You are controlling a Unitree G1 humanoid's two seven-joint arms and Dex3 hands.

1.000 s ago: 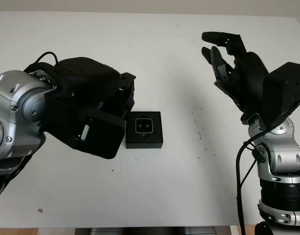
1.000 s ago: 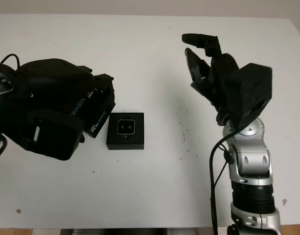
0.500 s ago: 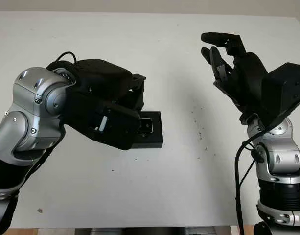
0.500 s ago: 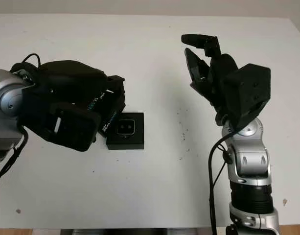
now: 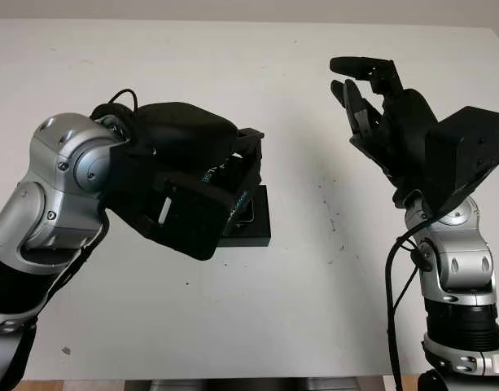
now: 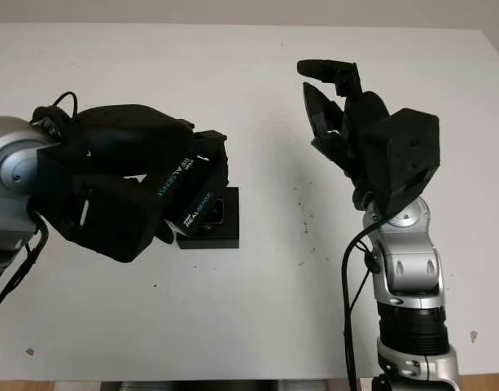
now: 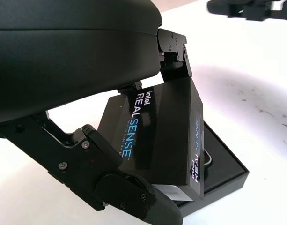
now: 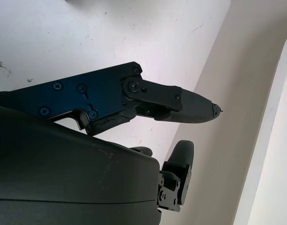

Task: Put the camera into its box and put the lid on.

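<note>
The black box [image 5: 258, 227] sits open on the white table [image 5: 233, 65], left of centre. The camera [image 7: 207, 158] lies inside it, a silver-edged piece mostly covered from the head views. My left hand [image 5: 225, 191] is shut on the black lid [image 6: 192, 194], which bears blue-white "Intel RealSense" lettering [image 7: 136, 123]. The lid hangs tilted just above the box's left half, overlapping it; I cannot tell whether its lower edge touches the box. My right hand [image 5: 365, 85] is open, raised above the table at the right, well apart from the box.
Small dark specks [image 5: 334, 224] mark the table between the box and my right arm. A cable [image 5: 396, 269] loops along the right forearm. The table's front edge [image 5: 233, 379] runs along the bottom.
My left hand has carried the lid to the right, from beside the box to over its left half, hiding most of the camera. The right hand has barely shifted.
</note>
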